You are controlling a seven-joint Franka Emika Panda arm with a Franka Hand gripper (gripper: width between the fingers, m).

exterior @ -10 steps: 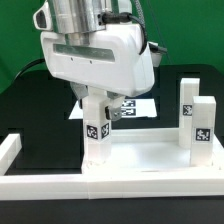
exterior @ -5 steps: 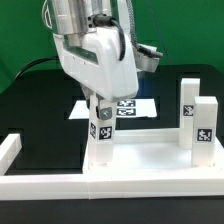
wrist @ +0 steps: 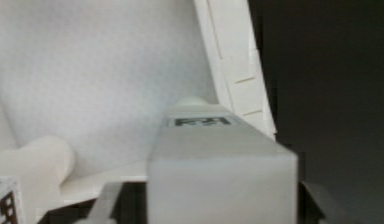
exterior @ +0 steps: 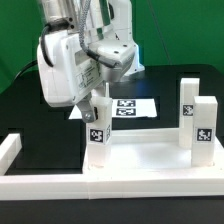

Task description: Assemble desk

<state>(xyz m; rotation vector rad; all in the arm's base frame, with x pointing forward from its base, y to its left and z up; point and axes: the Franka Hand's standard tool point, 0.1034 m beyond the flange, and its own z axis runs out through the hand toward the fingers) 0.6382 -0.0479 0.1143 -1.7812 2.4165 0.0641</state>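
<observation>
The white tabletop (exterior: 150,160) lies upside down with its raised rim up. Two tagged white legs (exterior: 197,125) stand upright in its sockets at the exterior view's right. A third tagged leg (exterior: 96,138) stands upright in the near corner at the exterior view's left. My gripper (exterior: 97,108) comes down from above and is shut on the top of this leg. In the wrist view the leg (wrist: 221,170) fills the middle, with dark fingers (wrist: 121,205) against both its sides, above the tabletop's inside (wrist: 100,80) and rim (wrist: 233,50).
The marker board (exterior: 130,106) lies flat on the black table behind the tabletop. Long white border bars (exterior: 40,182) run along the front and turn up at the exterior view's left (exterior: 8,148). An empty corner socket shows in the wrist view.
The hand has turned about the leg it holds, its body swinging from the exterior view's right to the left. The leg stays upright in its corner.
</observation>
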